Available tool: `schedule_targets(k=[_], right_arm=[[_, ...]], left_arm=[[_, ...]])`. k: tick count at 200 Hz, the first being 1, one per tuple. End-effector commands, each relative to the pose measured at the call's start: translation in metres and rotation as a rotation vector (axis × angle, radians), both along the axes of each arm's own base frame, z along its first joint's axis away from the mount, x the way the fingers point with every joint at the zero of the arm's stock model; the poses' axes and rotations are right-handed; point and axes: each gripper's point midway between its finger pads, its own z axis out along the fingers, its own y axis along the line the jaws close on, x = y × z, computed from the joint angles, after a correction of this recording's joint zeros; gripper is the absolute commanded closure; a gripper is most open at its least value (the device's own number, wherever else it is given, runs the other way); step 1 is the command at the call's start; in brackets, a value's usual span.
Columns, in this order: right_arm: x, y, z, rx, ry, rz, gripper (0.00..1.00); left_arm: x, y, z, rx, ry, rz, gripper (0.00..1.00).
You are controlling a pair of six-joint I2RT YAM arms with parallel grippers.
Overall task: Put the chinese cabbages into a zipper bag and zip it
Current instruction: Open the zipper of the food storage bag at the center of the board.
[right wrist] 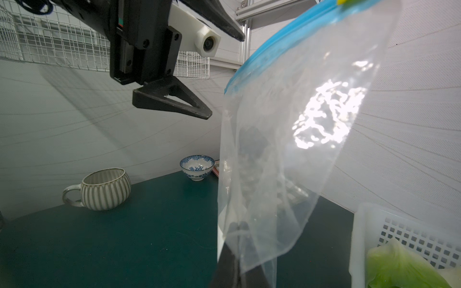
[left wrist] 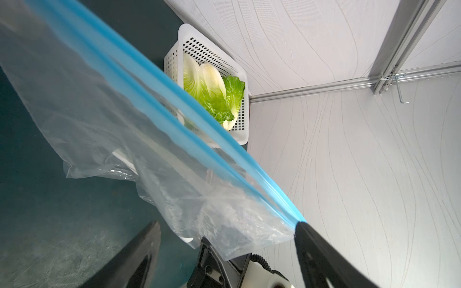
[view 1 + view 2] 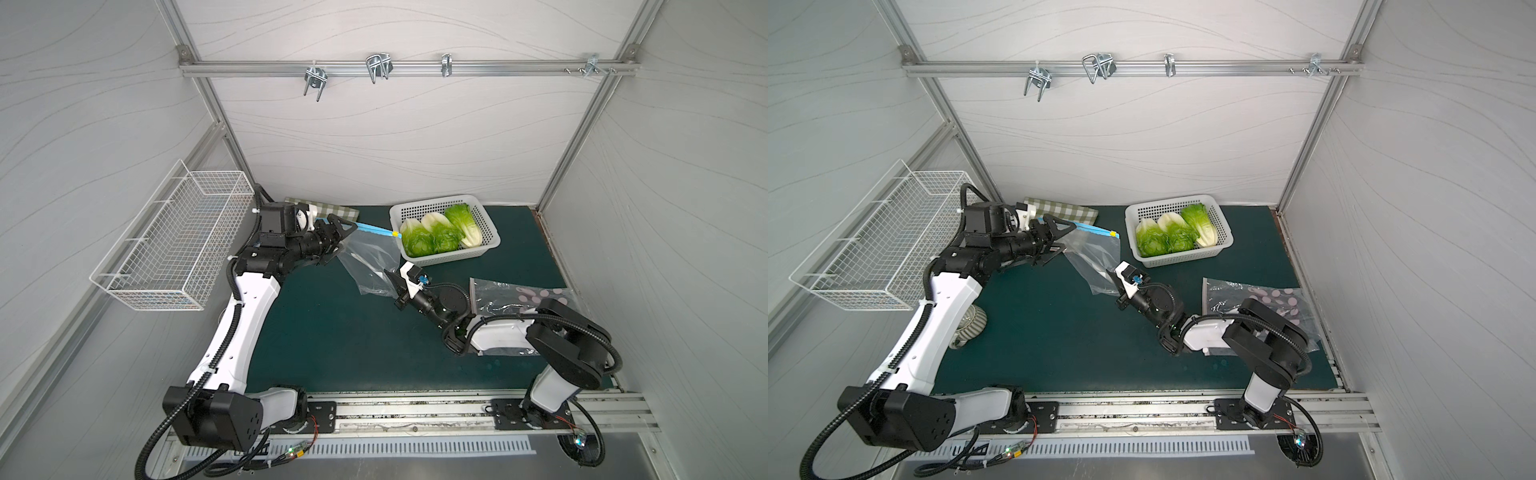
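Around me, grey wave-lined walls (image 3: 374, 137) stand at 9, 12 and 3 o'clock, an aluminium rail (image 3: 498, 65) with metal hooks (image 3: 378, 66) crosses 12, a white wire basket (image 3: 174, 241) hangs at 9, and a dark green mat (image 3: 353, 345) lies below, evenly lit.

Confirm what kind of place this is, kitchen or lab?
Likely a lab robot cell, not a kitchen: aluminium frame with white panel walls, left arm and right arm bolted to a base rail, staged props like chinese cabbages in a plastic basket.
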Motion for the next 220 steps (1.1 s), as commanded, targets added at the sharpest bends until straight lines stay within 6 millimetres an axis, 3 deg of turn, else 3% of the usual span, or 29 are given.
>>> schedule_targets(k=[1, 55, 120, 169, 220], right_arm=[[-0.004, -0.001, 0.007, 0.018, -0.051, -0.020, 1.00], [-0.003, 0.001, 0.002, -0.016, -0.078, -0.046, 1.00], [-0.003, 0.003, 0.002, -0.010, -0.070, -0.049, 1.00], [-0.007, 0.004, 0.001, -0.015, -0.072, -0.051, 1.00], [-0.013, 0.006, -0.008, -0.034, -0.046, -0.053, 0.99]], left_arm=[[0.010, 0.000, 0.020, -0.003, -0.060, -0.005, 0.14], [0.016, 0.000, 0.003, 0.007, -0.020, -0.007, 0.22], [0.015, 0.001, -0.007, 0.019, -0.016, -0.011, 0.50], [0.022, -0.001, -0.016, -0.011, -0.003, -0.007, 0.56], [0.028, 0.000, -0.016, -0.013, -0.013, 0.015, 0.77]])
